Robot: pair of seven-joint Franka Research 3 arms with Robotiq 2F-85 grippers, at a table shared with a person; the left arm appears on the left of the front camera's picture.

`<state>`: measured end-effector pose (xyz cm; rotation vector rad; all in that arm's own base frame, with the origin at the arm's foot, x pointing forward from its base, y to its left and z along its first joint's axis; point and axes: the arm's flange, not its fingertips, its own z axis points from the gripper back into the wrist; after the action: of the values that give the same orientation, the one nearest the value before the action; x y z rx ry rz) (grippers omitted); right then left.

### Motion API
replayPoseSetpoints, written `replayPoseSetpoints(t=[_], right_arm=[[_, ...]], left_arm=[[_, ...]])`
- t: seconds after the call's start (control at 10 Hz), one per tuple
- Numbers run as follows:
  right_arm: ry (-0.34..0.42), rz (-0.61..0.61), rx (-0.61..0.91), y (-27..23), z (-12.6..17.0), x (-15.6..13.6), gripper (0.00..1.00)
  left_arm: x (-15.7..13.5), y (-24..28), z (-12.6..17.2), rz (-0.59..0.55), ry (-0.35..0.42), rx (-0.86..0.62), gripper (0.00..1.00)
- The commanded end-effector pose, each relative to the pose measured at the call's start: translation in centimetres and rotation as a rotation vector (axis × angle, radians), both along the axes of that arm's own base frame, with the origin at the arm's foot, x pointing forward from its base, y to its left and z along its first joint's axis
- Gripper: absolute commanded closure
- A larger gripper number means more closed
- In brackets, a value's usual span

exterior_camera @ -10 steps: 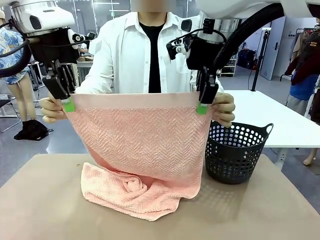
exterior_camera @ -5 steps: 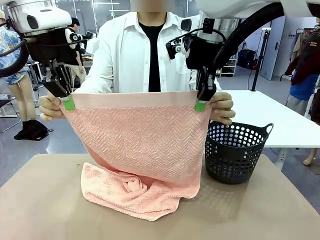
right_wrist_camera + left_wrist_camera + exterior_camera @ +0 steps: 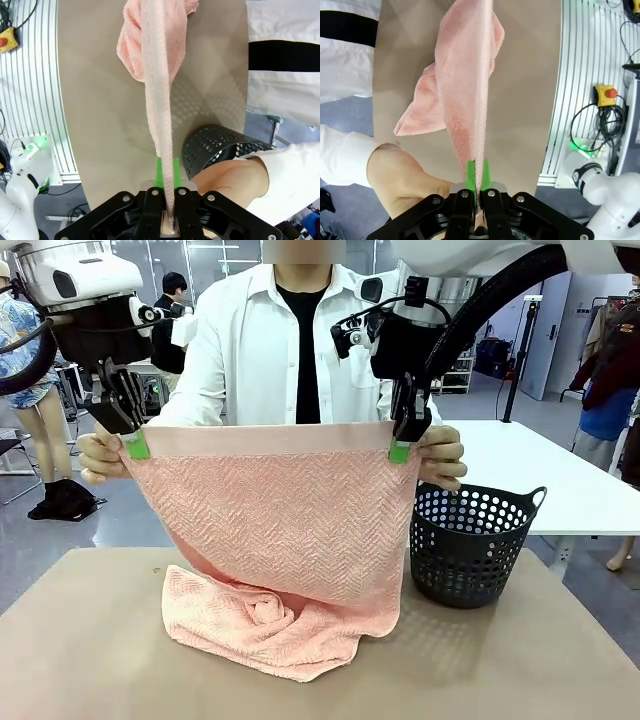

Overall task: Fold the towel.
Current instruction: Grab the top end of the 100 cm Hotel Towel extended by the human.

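Towel [image 3: 285,510] was held up taut, top corners were pinched by left gripper [image 3: 135,447] at 9 o'clock, right gripper [image 3: 400,451] at 3 o'clock, person's hands [image 3: 100,457] curled just outside.

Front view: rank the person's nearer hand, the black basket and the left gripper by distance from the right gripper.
1. The person's hand, beside the right gripper at the towel corner.
2. The black basket, lower, to its right.
3. The left gripper, at the towel's opposite corner.
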<state>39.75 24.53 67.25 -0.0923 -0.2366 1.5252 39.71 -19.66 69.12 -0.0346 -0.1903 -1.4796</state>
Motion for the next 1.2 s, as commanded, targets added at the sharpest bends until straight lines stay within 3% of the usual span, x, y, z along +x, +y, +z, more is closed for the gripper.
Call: replayPoseSetpoints(t=[0.0, 1.1], right_arm=[[-0.002, -0.001, -0.003, -0.07, 0.03, 0.02, 1.00], [-0.002, -0.001, -0.003, -0.07, 0.03, 0.02, 1.00]], left_arm=[[-0.12, 0.01, 0.11, -0.001, -0.002, 0.000, 1.00], [-0.12, 0.01, 0.11, -0.001, -0.002, 0.000, 1.00]])
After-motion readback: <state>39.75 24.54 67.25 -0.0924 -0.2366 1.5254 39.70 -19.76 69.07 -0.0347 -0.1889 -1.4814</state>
